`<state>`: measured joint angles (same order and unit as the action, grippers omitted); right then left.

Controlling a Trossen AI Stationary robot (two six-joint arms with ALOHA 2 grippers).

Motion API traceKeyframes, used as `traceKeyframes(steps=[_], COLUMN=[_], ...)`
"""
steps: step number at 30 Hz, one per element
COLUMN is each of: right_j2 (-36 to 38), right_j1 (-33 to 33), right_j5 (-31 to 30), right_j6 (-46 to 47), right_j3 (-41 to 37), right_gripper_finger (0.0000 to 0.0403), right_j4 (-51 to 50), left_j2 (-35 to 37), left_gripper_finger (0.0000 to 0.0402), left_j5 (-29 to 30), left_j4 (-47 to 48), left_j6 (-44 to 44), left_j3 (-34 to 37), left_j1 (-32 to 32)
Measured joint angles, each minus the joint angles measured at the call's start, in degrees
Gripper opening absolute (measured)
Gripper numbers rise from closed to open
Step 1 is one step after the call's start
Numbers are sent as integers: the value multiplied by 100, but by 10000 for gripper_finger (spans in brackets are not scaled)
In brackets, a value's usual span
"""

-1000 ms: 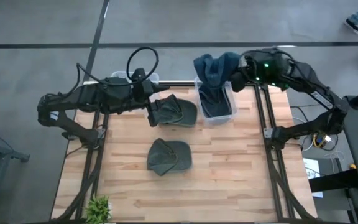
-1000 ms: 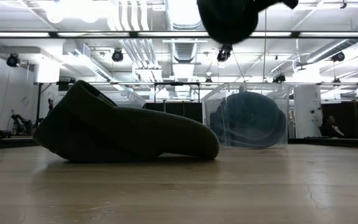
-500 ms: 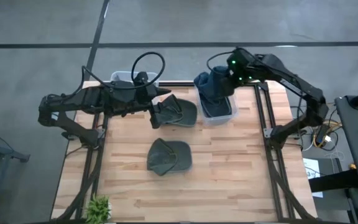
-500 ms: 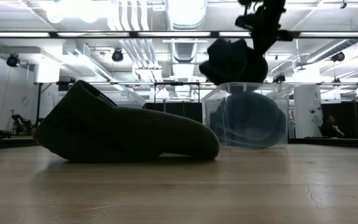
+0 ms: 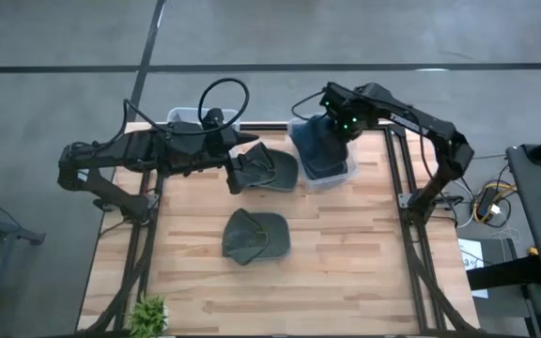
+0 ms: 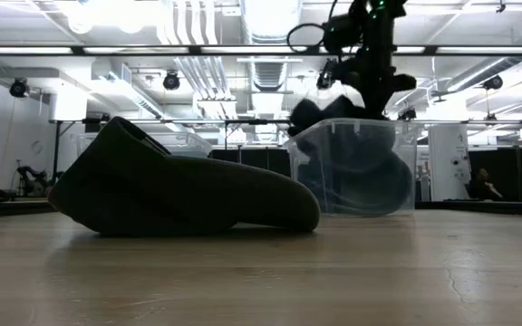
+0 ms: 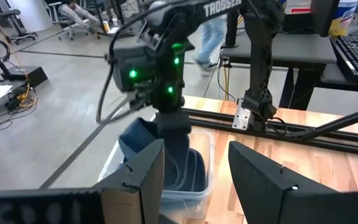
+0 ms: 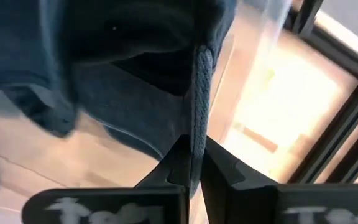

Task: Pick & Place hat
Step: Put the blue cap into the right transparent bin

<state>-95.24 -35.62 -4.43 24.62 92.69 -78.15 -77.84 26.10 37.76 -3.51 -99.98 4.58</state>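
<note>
Blue hat [image 5: 314,143] pinched by right end effector [image 5: 330,122] over clear bin [image 5: 327,174], left end effector [image 5: 236,174] fingers spread, released, beside olive cap [image 5: 269,168] on tabletop [image 5: 346,253]

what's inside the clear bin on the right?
The clear bin holds blue hats. The right gripper is shut on the top one's edge, lowering into the bin. How many lie underneath, and the bin's floor, are covered.

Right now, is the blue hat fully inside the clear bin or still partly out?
Partly out. The blue hat drapes over the clear bin's far rim, and the right gripper is shut on its edge above the bin.
</note>
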Motion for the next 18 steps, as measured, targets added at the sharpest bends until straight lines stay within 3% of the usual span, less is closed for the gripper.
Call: traceKeyframes(steps=[7, 18], right_j2=[-238, 151], right_j1=[-3, -4], right_j5=[-31, 78], right_j6=[-378, -835], right_j3=[-14, -6], right_gripper_finger=[57, 210], right_j4=[-97, -203], left_j2=[0, 2], left_gripper_finger=[172, 172], left_j5=[-6, -8], left_j4=[0, 0], left_j6=[0, 2], left_j3=[0, 30], left_j1=[0, 0])
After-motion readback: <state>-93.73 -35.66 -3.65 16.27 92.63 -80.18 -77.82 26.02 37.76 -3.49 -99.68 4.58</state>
